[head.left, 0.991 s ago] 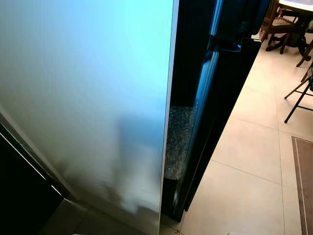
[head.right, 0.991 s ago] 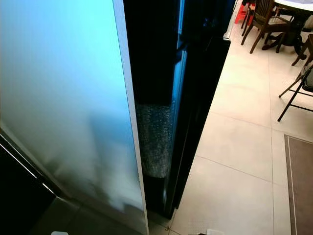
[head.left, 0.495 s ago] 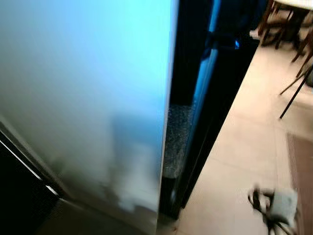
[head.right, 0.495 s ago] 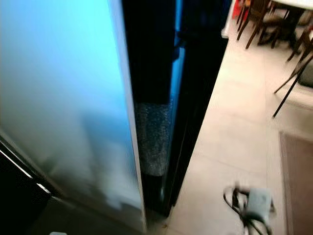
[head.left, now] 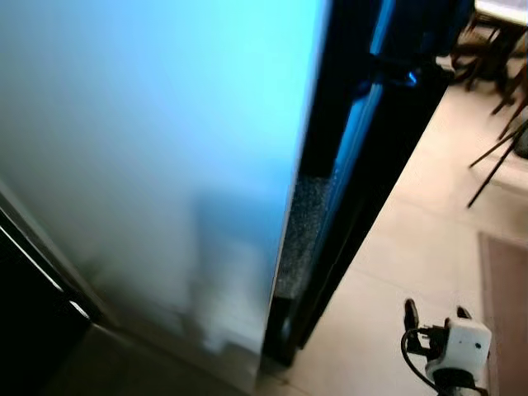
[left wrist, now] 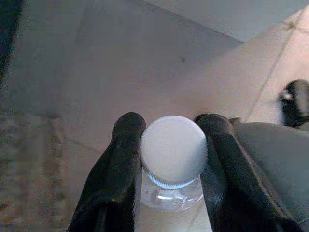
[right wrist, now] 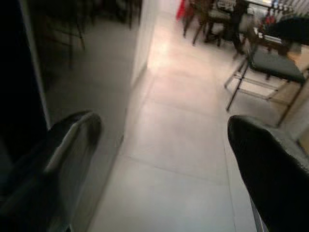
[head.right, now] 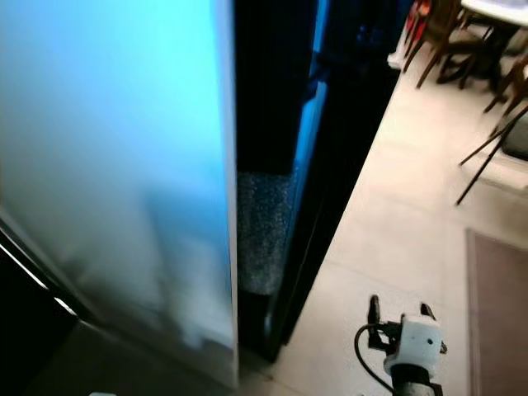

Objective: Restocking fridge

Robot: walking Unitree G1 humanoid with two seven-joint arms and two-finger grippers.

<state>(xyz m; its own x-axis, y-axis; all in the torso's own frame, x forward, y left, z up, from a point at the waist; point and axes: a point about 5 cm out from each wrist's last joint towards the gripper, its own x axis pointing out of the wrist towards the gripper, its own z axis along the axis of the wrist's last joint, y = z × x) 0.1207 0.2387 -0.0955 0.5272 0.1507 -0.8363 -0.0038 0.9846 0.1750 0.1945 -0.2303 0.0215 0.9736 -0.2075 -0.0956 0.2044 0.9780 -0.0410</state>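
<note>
Looming close ahead, the pale blue fridge door [head.left: 148,165] shows its broad face with a dark gap and black cabinet front [head.left: 371,165] just beside it, while chairs [head.right: 450,41] and a mat [head.right: 495,313] lie farther off on the tiled floor [head.left: 412,247]. One clear bottle [left wrist: 171,193] with a white cap [left wrist: 174,151] is clamped between the left gripper [left wrist: 169,145] fingers, cap end and long axis pointing along them, over the floor. The right gripper [right wrist: 164,145] hangs low beside the cabinet, its two fingers spread wide apart and holding nothing.

Pale fridge door [head.left: 148,165] broad face in view beside dark interior [head.left: 346,165]; right gripper [head.left: 433,312] over tiled floor [head.left: 412,239].
</note>
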